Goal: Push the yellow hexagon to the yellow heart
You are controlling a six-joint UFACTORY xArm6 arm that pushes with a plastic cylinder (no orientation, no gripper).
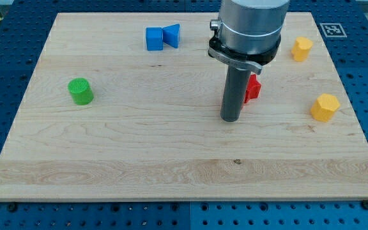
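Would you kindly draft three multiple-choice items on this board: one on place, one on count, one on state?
1. Where is the green cylinder?
A. the view's left
B. the view's right
C. the view's bottom edge

2. How many blue blocks show?
A. one
B. two
C. four

3. My tip is:
A. touching a yellow block
B. touching the green cylinder
C. apart from both yellow blocks

Key:
1 A, it stands alone at the left.
2 B, the blue cube and blue wedge sit together at the top.
3 C, the yellow hexagon and the upper yellow block lie well to the right.
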